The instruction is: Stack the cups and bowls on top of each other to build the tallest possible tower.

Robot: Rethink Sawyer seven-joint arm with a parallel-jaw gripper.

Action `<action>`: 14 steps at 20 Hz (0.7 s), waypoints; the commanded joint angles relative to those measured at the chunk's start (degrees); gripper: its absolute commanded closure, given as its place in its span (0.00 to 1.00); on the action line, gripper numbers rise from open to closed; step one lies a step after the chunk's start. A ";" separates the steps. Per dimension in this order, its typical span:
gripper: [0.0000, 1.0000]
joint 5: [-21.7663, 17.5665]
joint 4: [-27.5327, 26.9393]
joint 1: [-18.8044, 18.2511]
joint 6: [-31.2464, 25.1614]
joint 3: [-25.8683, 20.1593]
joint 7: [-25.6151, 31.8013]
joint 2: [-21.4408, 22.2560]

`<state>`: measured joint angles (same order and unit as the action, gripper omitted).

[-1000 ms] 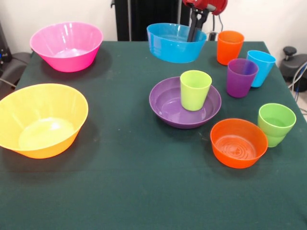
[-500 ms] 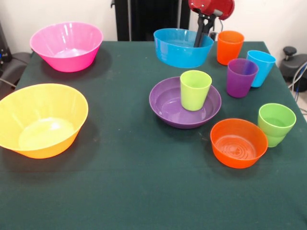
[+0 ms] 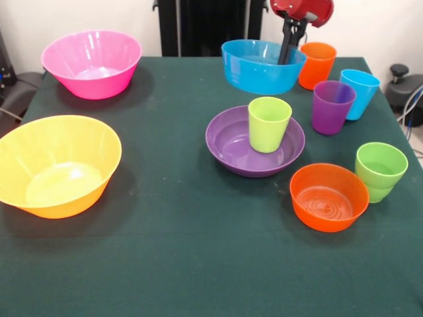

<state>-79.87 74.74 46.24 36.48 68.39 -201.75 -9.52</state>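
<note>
Black pincer (image 3: pixel 288 58) at 1 o'clock, clamped on rim of round blue plastic bowl (image 3: pixel 261 69); lime-yellow plastic cup (image 3: pixel 268 123) upright inside wide purple plastic bowl (image 3: pixel 231 142), centre.

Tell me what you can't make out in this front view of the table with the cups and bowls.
- Gripper: its tips sit behind the blue bowl's rim, so whether it grips the wall is unclear.
- Arm: cut off by the top edge.
- Orange cup: its left side is hidden behind the blue bowl.
- Light blue cup: partly hidden by the purple cup.
- Green cup: its lower-left edge is hidden behind the orange bowl.
</note>
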 commanded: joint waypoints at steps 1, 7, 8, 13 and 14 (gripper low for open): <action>1.00 1.47 -7.12 0.41 -4.68 -4.67 -19.98 -3.82; 1.00 0.00 -8.58 0.79 -2.45 -3.12 -24.53 -6.72; 1.00 0.18 -8.83 0.80 -2.24 -3.11 -24.51 -6.77; 1.00 0.86 -9.24 0.86 -2.10 -2.86 -24.26 -7.19; 1.00 1.05 -9.22 0.90 -1.94 -3.05 -23.95 -7.03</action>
<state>-79.88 72.33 46.68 36.38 71.18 -210.41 -14.01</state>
